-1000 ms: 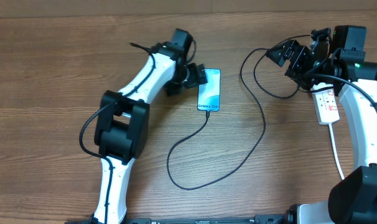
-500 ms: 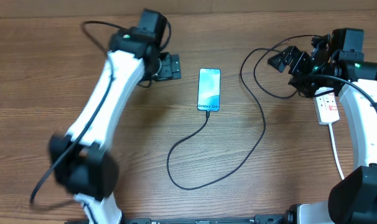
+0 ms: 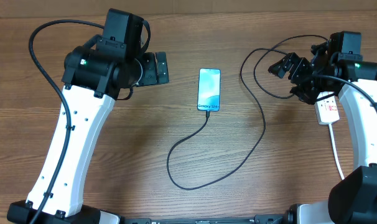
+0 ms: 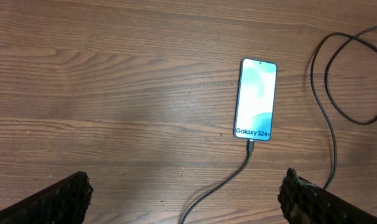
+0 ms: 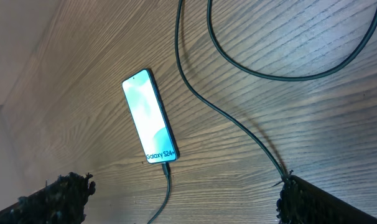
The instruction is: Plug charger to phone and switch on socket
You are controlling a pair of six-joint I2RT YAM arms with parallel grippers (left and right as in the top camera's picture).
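Note:
The phone (image 3: 209, 89) lies flat mid-table with its blue-teal screen up, also in the left wrist view (image 4: 255, 99) and the right wrist view (image 5: 149, 117). The charger (image 3: 263, 127), a thin black cable, has its tip at the phone's lower short edge (image 4: 251, 148). From there it loops toward the front and back up toward the right arm. The white socket (image 3: 328, 107) lies at the right, its far end hidden under that arm. My left gripper (image 3: 156, 68) is open, left of the phone and apart from it. My right gripper (image 3: 288, 64) is open above the cable loops.
The socket's white cord (image 3: 336, 155) runs toward the front edge at the right. Cable loops (image 3: 254, 74) lie between the phone and the right arm. The left arm's white links (image 3: 76, 137) cross the left half of the wooden table (image 3: 145, 143).
My left gripper has pulled away from the phone's left side and moved left, and the arm has swung outward. The right gripper has shifted only slightly. Phone and cable lie unmoved.

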